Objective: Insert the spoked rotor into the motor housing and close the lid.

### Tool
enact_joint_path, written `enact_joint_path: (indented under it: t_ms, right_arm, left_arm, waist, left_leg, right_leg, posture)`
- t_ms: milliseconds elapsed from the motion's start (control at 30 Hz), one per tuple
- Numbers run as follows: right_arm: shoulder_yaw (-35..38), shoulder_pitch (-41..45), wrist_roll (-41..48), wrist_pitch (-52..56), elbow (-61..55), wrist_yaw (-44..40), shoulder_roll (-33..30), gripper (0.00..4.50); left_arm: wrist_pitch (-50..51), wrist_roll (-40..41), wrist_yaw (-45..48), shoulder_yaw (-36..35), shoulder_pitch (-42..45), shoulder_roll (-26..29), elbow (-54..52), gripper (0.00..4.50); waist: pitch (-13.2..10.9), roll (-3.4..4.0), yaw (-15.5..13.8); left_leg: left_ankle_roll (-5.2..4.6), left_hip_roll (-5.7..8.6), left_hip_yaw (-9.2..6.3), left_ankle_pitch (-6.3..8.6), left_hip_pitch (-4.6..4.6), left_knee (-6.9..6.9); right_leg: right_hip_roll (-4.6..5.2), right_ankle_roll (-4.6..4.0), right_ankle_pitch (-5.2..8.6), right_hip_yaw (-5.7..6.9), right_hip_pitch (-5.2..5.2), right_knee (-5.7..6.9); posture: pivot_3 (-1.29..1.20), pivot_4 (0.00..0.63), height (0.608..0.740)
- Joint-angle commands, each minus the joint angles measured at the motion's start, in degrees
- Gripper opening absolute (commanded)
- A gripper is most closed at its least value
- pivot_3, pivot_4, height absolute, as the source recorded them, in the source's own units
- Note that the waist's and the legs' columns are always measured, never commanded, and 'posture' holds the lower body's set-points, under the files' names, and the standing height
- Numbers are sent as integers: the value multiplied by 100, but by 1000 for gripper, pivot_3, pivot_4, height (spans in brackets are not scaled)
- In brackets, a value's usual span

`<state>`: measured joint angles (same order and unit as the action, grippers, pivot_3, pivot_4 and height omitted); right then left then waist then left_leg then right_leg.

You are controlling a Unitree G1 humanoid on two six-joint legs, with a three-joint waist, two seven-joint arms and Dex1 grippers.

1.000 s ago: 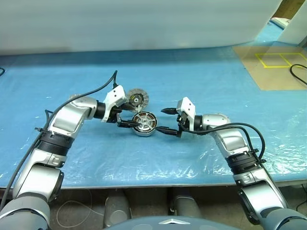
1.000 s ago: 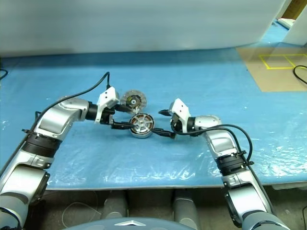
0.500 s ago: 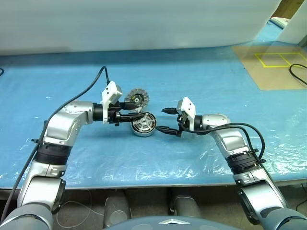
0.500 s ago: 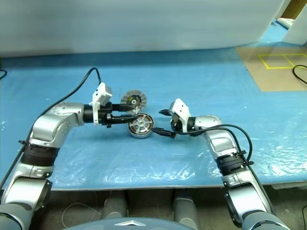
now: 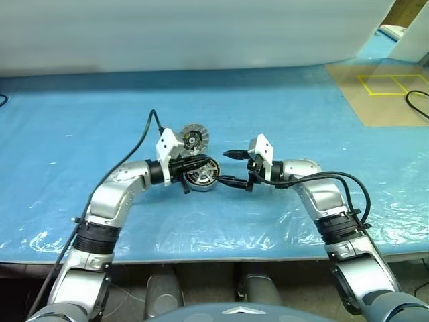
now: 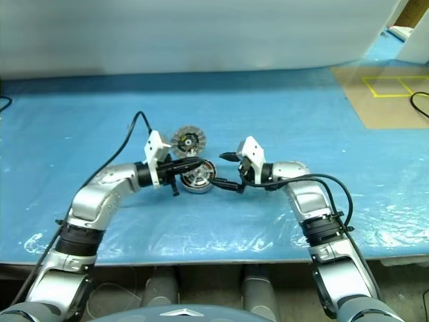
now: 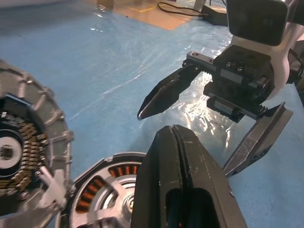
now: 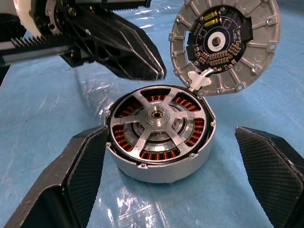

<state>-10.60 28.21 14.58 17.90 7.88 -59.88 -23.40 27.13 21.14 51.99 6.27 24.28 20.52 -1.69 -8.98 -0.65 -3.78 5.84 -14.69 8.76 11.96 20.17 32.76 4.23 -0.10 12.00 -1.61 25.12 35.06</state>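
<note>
Centrally on the blue sheet (image 5: pixel 281 107) sits the housing (image 8: pixel 159 135), spoked rotor (image 8: pixel 156 117) already seated over its copper windings. Hinged at the housing's far edge stands the lid (image 8: pixel 225 42), open, ribbed face showing. Just left of the housing hovers the left gripper (image 5: pixel 190 165), fingers pressed together, empty. Right of the housing waits the right gripper (image 5: pixel 231 168), fingers spread wide, facing it without touching.

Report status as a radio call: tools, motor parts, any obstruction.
Left tool shut, empty, over motor housing. Right tool open, facing the housing. Spoked rotor seated; lid standing open. Nothing obstructing.
</note>
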Motion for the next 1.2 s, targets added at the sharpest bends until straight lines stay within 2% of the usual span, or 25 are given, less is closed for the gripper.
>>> enact_joint_path:
  t_ms: [33,267,533,900,1200]
  right_arm:
    - [160,-18,164,10,-321,8,-44,4500]
    - [148,-129,134,30,-401,69,-91,4500]
    - [114,-70,109,18,-340,83,-79,4500]
    - [86,-42,67,-11,-300,73,-82,4500]
    - [86,-11,64,-14,-270,75,-66,4500]
  left_arm:
    - [-324,-389,-148,199,84,55,289,31]
    - [-380,-773,-538,295,-59,54,583,31]
    - [-200,-447,-883,2,-207,-291,424,31]
    - [-54,-690,-1485,73,-292,-358,640,31]
    - [-86,-438,-900,280,-481,-231,282,31]
  waist:
    - [0,0,5]
    - [0,0,-9]
    - [1,2,-9]
    - [2,3,-8]
    - [3,5,-6]
  left_leg:
    - [0,0,0,0,-2,0]
    - [0,1,0,0,-4,1]
    - [-1,2,0,0,-7,7]
    - [-1,3,0,0,-7,7]
    - [-1,2,1,0,-8,-1]
  right_leg:
    - [0,0,0,0,1,1]
    - [1,0,0,-1,-2,0]
    - [4,0,0,-3,-12,2]
    - [4,0,0,-4,-14,0]
    - [3,1,0,-2,-16,-14]
  posture:
    - [0,150,740]
    - [0,150,740]
    - [0,150,740]
    - [0,150,740]
    - [0,150,740]
